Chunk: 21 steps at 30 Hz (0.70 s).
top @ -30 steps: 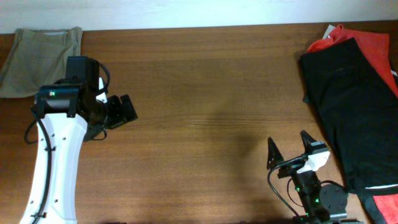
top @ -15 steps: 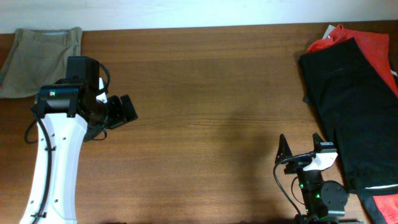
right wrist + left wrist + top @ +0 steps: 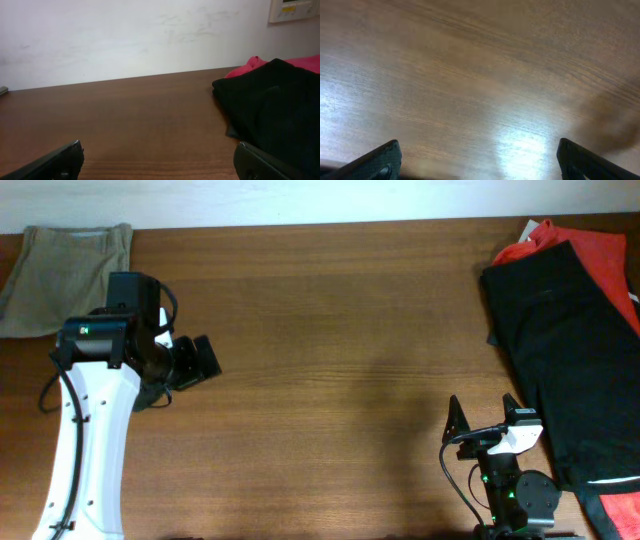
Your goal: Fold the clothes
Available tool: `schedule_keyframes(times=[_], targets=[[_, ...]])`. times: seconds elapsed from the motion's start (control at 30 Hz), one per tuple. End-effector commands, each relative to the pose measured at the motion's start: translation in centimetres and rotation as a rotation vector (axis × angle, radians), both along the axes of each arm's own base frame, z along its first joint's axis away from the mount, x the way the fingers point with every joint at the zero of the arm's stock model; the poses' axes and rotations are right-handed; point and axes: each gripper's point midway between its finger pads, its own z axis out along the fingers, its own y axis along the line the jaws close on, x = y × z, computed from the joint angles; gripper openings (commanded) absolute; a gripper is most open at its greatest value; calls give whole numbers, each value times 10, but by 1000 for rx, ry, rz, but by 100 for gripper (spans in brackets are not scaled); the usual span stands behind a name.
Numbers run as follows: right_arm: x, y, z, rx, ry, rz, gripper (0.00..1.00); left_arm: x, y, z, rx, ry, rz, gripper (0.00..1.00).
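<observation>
A pile of unfolded clothes lies at the right edge of the table: a black garment (image 3: 570, 350) on top of a red one (image 3: 600, 250). The black garment also shows in the right wrist view (image 3: 275, 105), with the red one (image 3: 250, 65) behind it. A folded beige garment (image 3: 65, 275) lies at the far left corner. My left gripper (image 3: 200, 360) is open and empty over bare wood in the left half (image 3: 477, 162). My right gripper (image 3: 485, 418) is open and empty near the front edge, left of the black garment (image 3: 157, 162).
The wooden table (image 3: 340, 330) runs up to a white wall (image 3: 125, 35) at the back. A small white panel (image 3: 295, 10) hangs on the wall at the right. The left arm's white link (image 3: 85, 450) stretches along the left side.
My right gripper moved a little to the right and back toward the front edge between the first two frames. The left arm and the clothes have not moved.
</observation>
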Motion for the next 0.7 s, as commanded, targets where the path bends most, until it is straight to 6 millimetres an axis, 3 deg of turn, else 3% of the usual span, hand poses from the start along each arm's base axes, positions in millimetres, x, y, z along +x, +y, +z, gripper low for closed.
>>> schedule_keyframes(times=[0.0,0.03,0.1,0.17,0.27,0.33,0.37,0.4,0.53,0.67], targets=[[0,-2,-2,7,5,-12,99,-6,0,34,10,-161,6,99],[0,-2,-2,6,5,-12,99,-11,-2,45,26,-245,-6,99],[0,-2,-2,7,5,-12,99,-28,-11,48,40,-427,-44,99],[0,-2,-2,7,5,-12,99,-61,-12,26,24,-540,-53,99],[0,-2,-2,7,5,-12,99,-93,-8,12,15,-674,-47,99],[0,-2,-2,7,5,-12,99,-78,-4,20,33,-834,-22,99],[0,-2,-2,7,5,-12,99,-61,-2,32,45,-1016,-7,99],[0,-2,-2,7,5,-12,99,-53,-2,29,39,-1104,1,99],[0,-2,-2,7,5,-12,99,-41,2,-8,38,-1321,36,99],[0,-2,-2,7,5,-12,99,-45,19,-43,89,-1290,90,99]])
